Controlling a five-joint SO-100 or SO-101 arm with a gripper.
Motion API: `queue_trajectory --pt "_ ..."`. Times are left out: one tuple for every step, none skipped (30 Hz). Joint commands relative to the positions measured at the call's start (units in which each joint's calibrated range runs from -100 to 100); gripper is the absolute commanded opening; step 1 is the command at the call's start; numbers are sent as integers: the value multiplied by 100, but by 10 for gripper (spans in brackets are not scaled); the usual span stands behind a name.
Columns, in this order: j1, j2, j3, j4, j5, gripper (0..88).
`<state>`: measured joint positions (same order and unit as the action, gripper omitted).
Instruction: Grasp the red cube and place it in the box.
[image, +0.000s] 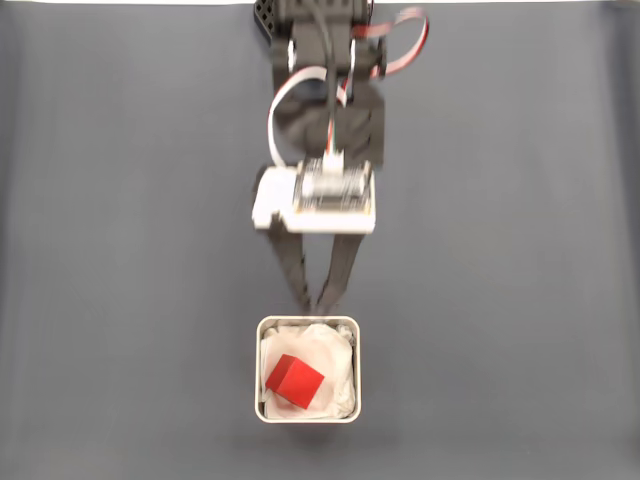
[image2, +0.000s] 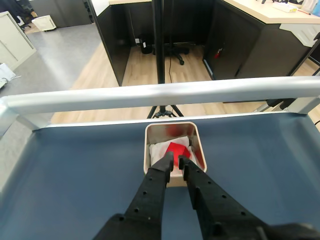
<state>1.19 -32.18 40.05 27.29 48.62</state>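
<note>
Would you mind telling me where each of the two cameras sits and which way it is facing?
Fixed view: above the table, looking straight down on the dark mat; the arm enters from the top edge, and the gripper is near the box.
Wrist view: rides on the arm, looking forward along the fingers to the table's metal rail and an office floor beyond.
Shared: the gripper, nearly closed and empty, the box and the red cube lying inside on its white lining.
</note>
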Motion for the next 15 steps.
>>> queue_trajectory --pt "-133 -1652 1350 17 10 0" --pt "-147 -2068 1807 25 15 0" --pt "-168 -2502 2245 83 20 0" --pt "-176 -2918 2646 206 20 0" --pt "-176 -3325 3038 386 20 0" --pt "-176 -3706 3422 550 10 0" --pt "-161 -4105 3805 706 10 0" --pt "-147 -4486 4152 902 20 0" --pt "-140 -4807 4434 1148 24 0" --pt "-126 -5110 4690 1370 5 0" --pt "-97 -5405 4964 1566 0 0" --pt "-83 -5630 5210 1771 10 0" --pt "-62 -5821 5420 1968 0 0" --pt "-41 -6020 5630 2181 -5 0" --pt "-19 -6193 5794 2419 -5 0"
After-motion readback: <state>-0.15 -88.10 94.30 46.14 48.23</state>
